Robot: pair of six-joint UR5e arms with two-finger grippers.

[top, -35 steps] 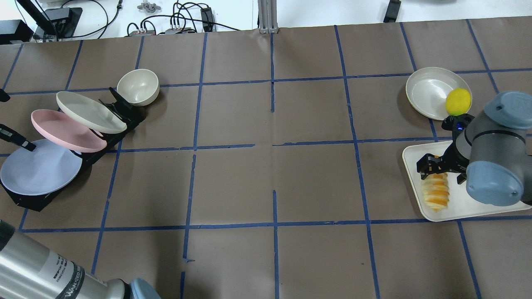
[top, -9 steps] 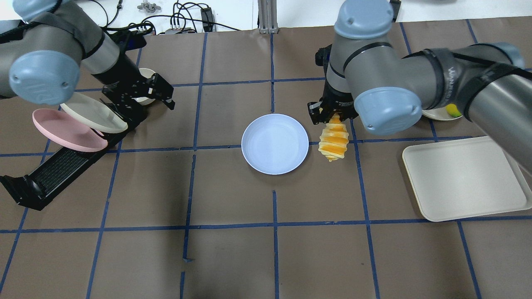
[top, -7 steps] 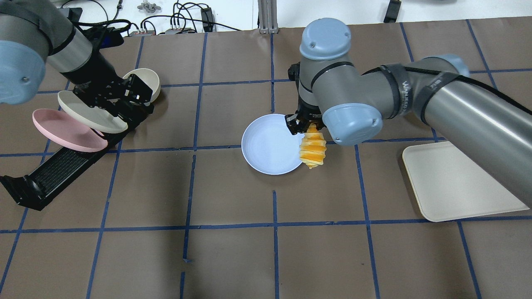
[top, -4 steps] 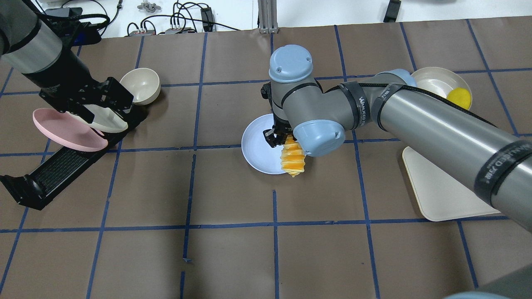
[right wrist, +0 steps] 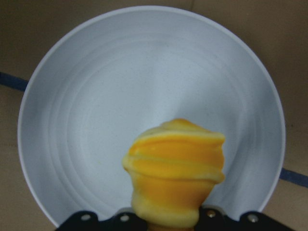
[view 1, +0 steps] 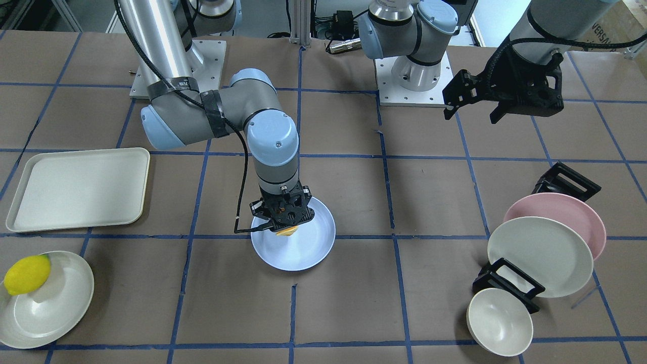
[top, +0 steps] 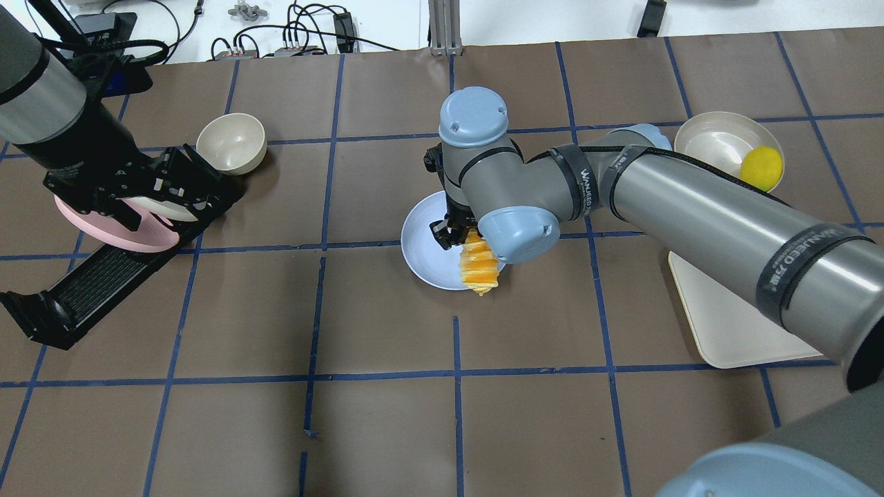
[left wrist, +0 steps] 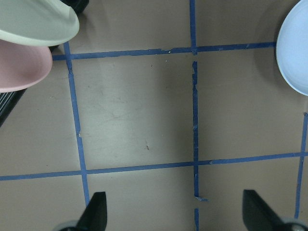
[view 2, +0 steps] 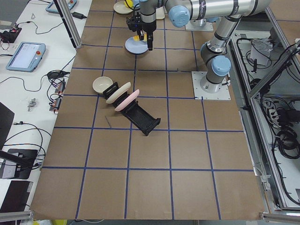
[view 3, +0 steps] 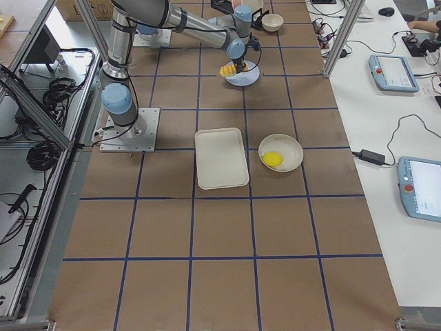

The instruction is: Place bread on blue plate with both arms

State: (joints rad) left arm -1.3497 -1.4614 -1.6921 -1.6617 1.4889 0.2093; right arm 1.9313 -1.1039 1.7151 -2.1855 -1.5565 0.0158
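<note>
The blue plate [top: 427, 243] lies flat near the table's middle; it also shows in the front view [view 1: 308, 247]. My right gripper [view 1: 283, 218] is shut on one end of the bread [top: 478, 266] and holds it above the plate. In the right wrist view the bread [right wrist: 175, 168] hangs over the near part of the blue plate [right wrist: 96, 101]. In the overhead view its free end reaches past the plate's rim. My left gripper [left wrist: 175, 214] is open and empty, raised near the dish rack [top: 103, 283], far from the plate.
The rack holds a pink plate [view 1: 576, 212] and a cream plate [view 1: 538, 255]; a cream bowl [view 1: 498, 321] stands beside it. A cream tray [view 1: 78, 189] lies on the robot's right side. A lemon [view 1: 26, 274] sits on another cream plate [view 1: 55, 303].
The blue plate went from the rack to the table's middle. My right gripper carried the bread from the tray over the plate. My left arm drew back toward the rack.
</note>
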